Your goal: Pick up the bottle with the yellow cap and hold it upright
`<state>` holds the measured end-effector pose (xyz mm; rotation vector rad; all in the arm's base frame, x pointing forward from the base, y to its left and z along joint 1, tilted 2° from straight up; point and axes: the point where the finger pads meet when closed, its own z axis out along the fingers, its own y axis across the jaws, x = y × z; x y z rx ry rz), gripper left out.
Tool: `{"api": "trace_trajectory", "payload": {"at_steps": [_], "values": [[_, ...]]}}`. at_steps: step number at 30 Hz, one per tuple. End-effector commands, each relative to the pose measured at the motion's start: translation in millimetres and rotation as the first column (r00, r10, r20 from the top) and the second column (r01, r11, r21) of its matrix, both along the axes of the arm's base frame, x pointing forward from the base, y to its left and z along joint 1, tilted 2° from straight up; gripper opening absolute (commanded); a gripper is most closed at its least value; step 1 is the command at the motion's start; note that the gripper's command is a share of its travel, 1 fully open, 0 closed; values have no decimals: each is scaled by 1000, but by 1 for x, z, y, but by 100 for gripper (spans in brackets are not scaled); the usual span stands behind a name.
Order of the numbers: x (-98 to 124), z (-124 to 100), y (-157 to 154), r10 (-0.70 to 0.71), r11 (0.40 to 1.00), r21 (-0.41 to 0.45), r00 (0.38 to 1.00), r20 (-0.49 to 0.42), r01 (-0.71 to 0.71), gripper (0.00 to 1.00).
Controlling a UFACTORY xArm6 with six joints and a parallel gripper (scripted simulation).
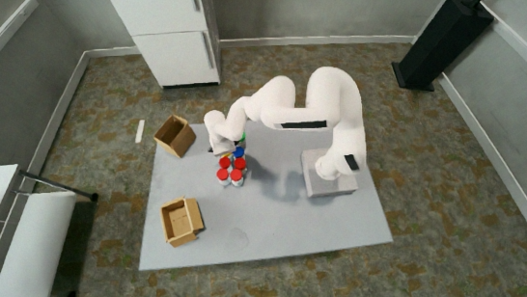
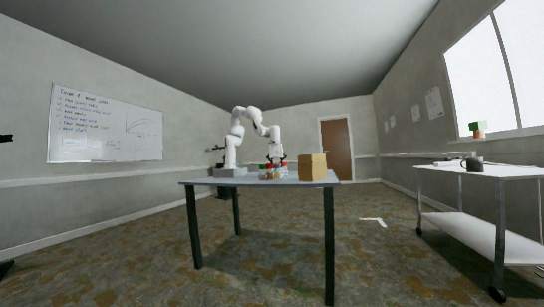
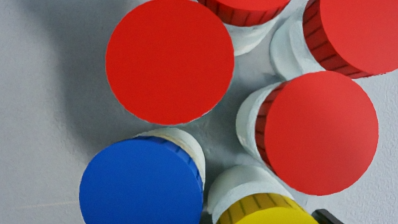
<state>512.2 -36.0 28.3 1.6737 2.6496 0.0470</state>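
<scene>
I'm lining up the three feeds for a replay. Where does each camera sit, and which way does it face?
Top: overhead, looking down on the grey table, the white arm and the bottles.
Exterior: low in the room, facing the table side-on; whole arm in view.
Wrist: looking straight down at the caps; only a dark pincer edge shows.
Shared: the blue-capped bottle appears in top and wrist.

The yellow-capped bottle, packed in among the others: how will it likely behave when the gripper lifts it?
The yellow-capped bottle looks rigid, a smooth white cylinder, so it probably won't deform but could slip. Its ribbed cap suggests hard plastic. It stands very close to the blue-capped bottle and a red-capped bottle, so lifting it may brush those, which look tall enough to tip.
</scene>
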Motion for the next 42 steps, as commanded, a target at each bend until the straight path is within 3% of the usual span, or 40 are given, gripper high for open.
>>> {"api": "trace_trajectory", "payload": {"at_steps": [1, 20, 30, 38, 42], "values": [[2, 2, 0, 0, 1000, 0, 1000, 5, 0, 0], [2, 2, 0, 0, 1000, 0, 1000, 5, 0, 0], [1, 27, -1, 0, 1000, 0, 1000, 4, 0, 0], [2, 27, -1, 0, 1000, 0, 1000, 6, 0, 0], [1, 38, -1, 0, 1000, 0, 1000, 5, 0, 0]]}}
